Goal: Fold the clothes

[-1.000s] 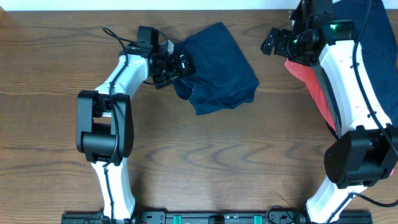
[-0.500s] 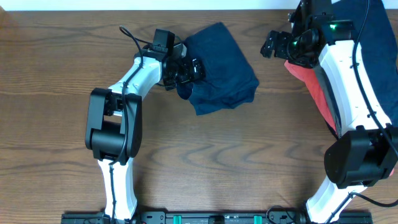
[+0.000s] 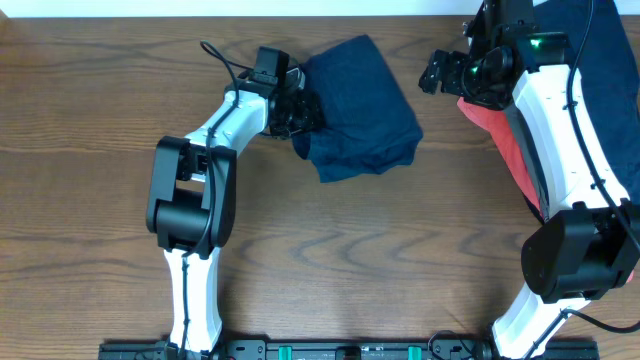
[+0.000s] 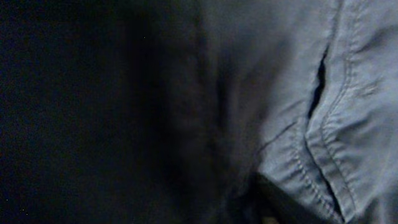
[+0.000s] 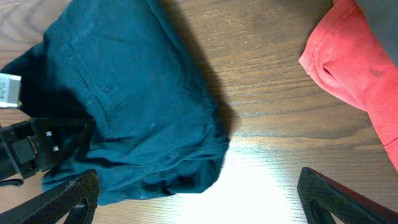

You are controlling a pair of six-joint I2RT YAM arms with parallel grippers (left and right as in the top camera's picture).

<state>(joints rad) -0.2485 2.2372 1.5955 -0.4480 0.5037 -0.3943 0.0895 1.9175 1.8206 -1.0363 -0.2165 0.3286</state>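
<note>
Left gripper [image 3: 302,112] against navy garment [image 3: 362,100]

Bare table [image 3: 330,250] lies between the navy garment [image 3: 365,100] and red cloth [image 3: 495,130].

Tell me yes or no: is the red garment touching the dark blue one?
No, a strip of bare wooden table separates the red garment from the dark blue garment.
</note>
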